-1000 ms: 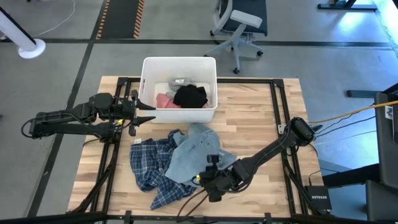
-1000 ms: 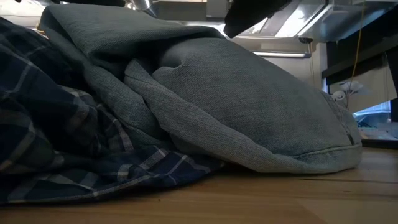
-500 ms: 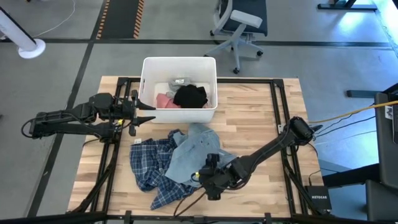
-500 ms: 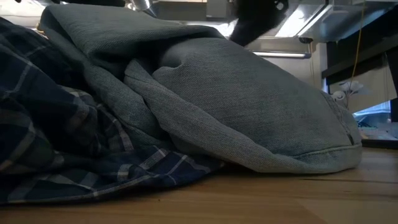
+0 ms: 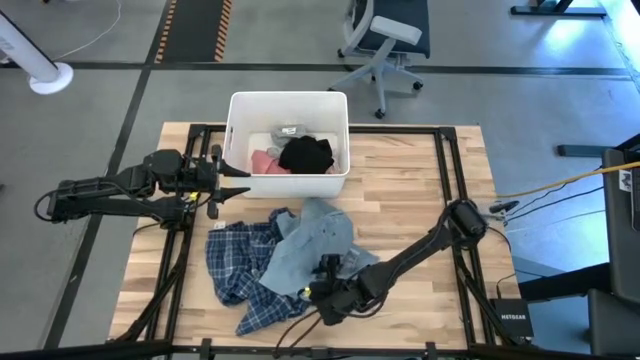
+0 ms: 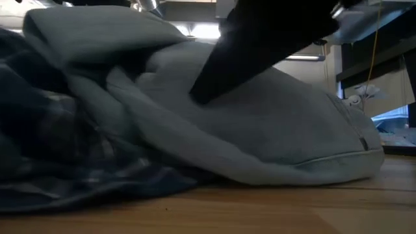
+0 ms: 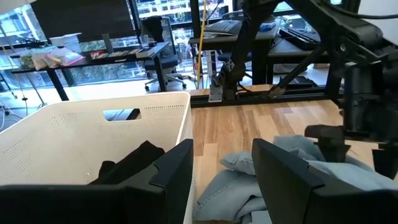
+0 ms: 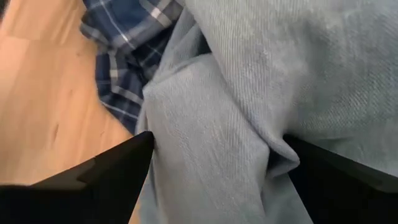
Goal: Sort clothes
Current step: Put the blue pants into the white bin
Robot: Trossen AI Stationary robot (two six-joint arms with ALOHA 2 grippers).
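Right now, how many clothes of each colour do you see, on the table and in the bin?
Blue-white plaid shirt: 1
Grey-blue denim piece: 1
Black piece: 1
Pink piece: 1
Grey-white piece: 1
Total: 5

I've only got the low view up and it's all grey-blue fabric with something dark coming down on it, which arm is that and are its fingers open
Observer: That is the right gripper, down over the grey-blue piece at the near side of the table. Its wrist view shows the fingers spread wide with a fold of that fabric between them.
Operator: Where's the other arm?
Observer: The left gripper hangs open beside the white bin, holding nothing.
Operator: Anything in the bin already?
Observer: Yes, a black piece and a pink piece lie inside.
Operator: What else is out on the table?
Observer: The plaid shirt, partly under the grey-blue piece.
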